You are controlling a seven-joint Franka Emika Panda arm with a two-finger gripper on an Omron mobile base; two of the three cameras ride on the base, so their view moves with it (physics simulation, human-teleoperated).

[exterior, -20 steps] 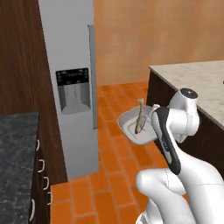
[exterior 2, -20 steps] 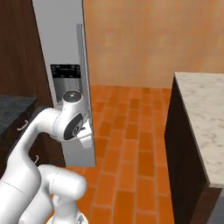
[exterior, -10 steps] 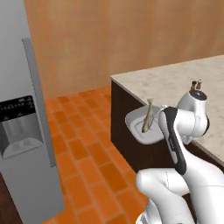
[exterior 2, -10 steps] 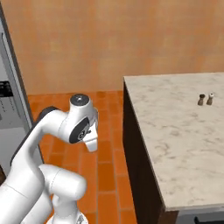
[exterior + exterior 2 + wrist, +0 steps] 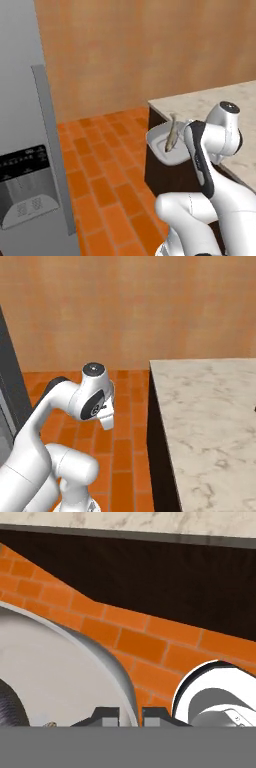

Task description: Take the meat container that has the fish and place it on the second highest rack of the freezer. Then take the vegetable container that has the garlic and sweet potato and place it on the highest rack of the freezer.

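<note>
Fish (image 5: 171, 137) is standing almost on end in its pale tray (image 5: 161, 146), carried in the air off the worktop (image 5: 210, 102) corner, above the brick floor (image 5: 107, 175). Gripper (image 5: 131, 716) is pinching the tray's rim. Freezer (image 5: 22, 150), far left half a second ago, is now filling more of the left base view: the base is moving closer to it, door not yet opened.

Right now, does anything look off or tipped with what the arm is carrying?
Yes. In the left base view the white meat container hangs roughly level beside the arm, its open face turned up. But the fish stands almost on end in it, though it looks unlikely to slide out. The freezer door looks closed.
</note>
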